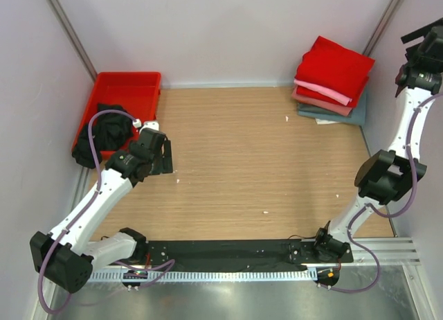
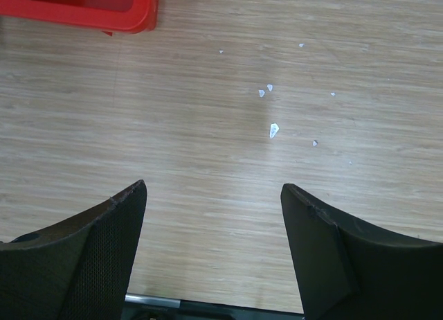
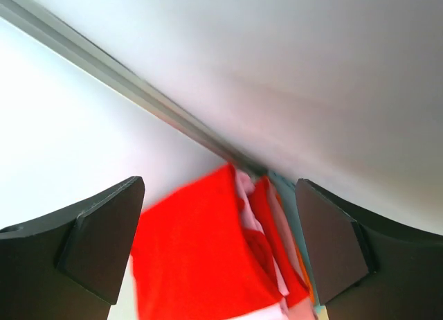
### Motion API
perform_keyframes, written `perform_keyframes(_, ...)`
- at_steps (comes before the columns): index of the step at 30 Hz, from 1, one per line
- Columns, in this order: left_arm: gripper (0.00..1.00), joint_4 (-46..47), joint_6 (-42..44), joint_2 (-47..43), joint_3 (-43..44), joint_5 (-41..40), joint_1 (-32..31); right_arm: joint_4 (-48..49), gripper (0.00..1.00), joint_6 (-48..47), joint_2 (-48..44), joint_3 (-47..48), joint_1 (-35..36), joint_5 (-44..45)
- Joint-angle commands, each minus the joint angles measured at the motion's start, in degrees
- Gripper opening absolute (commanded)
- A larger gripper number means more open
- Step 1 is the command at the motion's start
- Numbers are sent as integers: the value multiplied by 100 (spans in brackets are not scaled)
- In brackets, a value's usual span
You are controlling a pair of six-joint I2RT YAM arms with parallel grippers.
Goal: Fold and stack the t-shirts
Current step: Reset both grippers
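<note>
A stack of folded t-shirts lies at the table's far right corner: bright red on top, then pink, red, salmon and grey-blue. The right wrist view shows the same stack from the side, blurred. My right gripper hangs high by the right wall above the stack, open, with nothing between its fingers. A crumpled black t-shirt lies in the red tray at far left. My left gripper hovers open over bare wood just right of the tray, its fingers apart and empty.
The red tray's corner shows at the top left of the left wrist view. Small white specks dot the wooden tabletop. Walls close in on the left, back and right. A black strip and metal rail run along the near edge.
</note>
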Motion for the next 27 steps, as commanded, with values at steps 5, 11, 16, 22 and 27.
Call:
perform_keyframes(5,80,36,-15,-140,128,9,-13,1052,97,45,-1658,-1555,781,-146)
perform_keyframes(11,80,36,-33,-183,119,9,-13,1528,96,378,-2583,-3529,2124,-1271)
perform_keyframes(16,80,36,-24,-113,119,53,-13,1915,97,318,-3261,-5253,3583,-1676)
perform_keyframes(22,80,45,-15,-148,111,71,-13,1388,97,-219,-3471,-6361,5606,-886)
perform_keyframes(27,80,36,-7,-148,119,106,-13,1344,97,-131,-3998,-7470,6634,-386)
